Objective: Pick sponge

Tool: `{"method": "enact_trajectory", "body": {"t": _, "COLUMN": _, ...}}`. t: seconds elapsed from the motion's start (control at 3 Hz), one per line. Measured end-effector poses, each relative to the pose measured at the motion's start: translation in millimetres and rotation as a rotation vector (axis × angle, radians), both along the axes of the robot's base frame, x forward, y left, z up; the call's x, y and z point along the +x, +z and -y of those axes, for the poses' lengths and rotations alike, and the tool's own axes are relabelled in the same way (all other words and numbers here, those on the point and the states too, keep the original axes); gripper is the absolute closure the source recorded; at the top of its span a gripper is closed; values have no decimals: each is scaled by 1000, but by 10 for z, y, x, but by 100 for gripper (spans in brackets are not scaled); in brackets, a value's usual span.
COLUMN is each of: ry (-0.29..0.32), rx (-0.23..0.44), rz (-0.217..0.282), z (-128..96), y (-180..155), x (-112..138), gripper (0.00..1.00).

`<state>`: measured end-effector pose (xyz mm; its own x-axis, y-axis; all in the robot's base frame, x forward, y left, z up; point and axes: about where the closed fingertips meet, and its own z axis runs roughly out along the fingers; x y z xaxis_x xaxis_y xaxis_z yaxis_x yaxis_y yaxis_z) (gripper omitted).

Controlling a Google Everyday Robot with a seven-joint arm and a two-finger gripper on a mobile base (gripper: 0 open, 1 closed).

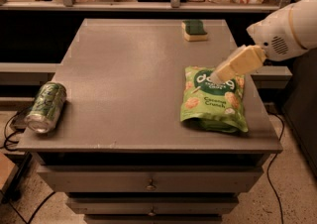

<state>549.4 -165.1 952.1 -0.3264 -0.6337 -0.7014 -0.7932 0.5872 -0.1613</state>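
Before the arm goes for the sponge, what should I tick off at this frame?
1. Sponge visible, near the table's far edge, nothing on it: ok.
2. Gripper at the sponge: not ok; it is over the top of the snack bag, on the near side of the sponge.
3. Tabletop between gripper and sponge free of objects: ok.
4. Can out of the way, lying on its side at the left edge: ok.
5. Gripper contact with the bag: cannot tell.

Dim, warm light; the table (124, 69) shows a dull sheen at its far edge. The gripper (219, 76), near the right edge, is lit brightest.
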Motion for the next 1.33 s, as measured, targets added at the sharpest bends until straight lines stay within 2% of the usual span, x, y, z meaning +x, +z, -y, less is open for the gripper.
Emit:
{"method": "enact_trajectory", "body": {"t": 0.33, "ry": -67, "rx": 68, "rz": 3, "z": -64, "y": -120, "x": 537, "gripper": 0}}
{"method": "enact_trajectory", "body": {"t": 0.67, "ry": -80, "rx": 117, "rz": 16, "z": -101, "y": -153, "x": 915, "gripper": 0}}
{"method": "enact_trajectory", "body": {"t": 1.0, "ry": -84, "rx": 126, "rz": 28, "z": -124, "y": -153, "x": 960, "gripper": 0}}
{"method": "enact_trajectory", "body": {"t": 1.33, "ry": -83, "rx": 154, "rz": 91, "z": -215, "y": -143, "x": 1287, "gripper": 0}}
